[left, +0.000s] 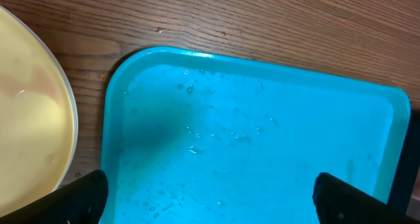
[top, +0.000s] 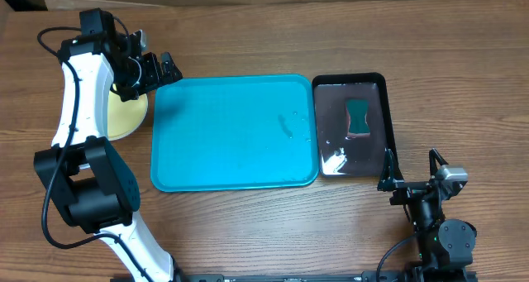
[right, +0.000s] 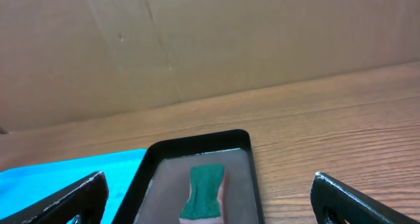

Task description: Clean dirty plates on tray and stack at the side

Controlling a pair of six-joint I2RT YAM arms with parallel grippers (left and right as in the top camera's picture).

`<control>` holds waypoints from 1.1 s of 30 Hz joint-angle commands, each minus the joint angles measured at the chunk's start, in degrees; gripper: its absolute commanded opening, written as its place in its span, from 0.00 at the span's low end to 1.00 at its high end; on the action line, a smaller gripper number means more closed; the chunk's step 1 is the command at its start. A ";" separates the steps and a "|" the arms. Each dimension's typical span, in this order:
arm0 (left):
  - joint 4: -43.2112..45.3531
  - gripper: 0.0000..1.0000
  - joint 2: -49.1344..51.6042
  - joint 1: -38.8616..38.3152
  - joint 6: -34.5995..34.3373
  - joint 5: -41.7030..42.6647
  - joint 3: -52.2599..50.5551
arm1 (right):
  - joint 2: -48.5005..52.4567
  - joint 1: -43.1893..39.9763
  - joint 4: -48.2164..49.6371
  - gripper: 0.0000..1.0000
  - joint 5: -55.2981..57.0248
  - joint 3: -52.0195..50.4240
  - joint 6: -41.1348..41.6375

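- Left pincer (top: pixel 157 74) spread wide, empty; yellow plate (top: pixel 128 117) just beside it, off the tray (top: pixel 235 179).
- Plate likely stiff, wet-slick, breakable: pinch its rim.
- Right pincer (right: pixel 213 207) also spread, empty.

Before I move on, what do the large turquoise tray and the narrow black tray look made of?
Large turquoise rectangular tray: likely moulded plastic, smooth, slightly glossy; rounded corners, droplets beading. Narrow black tray: glossy, probably plastic too; bright reflections on its floor.
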 commanded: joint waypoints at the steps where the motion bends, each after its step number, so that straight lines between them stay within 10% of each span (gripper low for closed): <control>1: 0.04 1.00 0.28 -0.31 1.46 -0.44 -0.22 | -0.52 -0.09 0.31 1.00 0.57 -0.61 -0.37; 22: 0.02 1.00 0.07 -0.37 1.46 -2.19 -0.26 | -0.52 -0.09 0.33 1.00 0.57 -0.61 -0.37; 33: 0.04 1.00 -15.85 -11.61 1.46 -4.85 -0.26 | -0.52 -0.09 0.33 1.00 0.57 -0.61 -0.37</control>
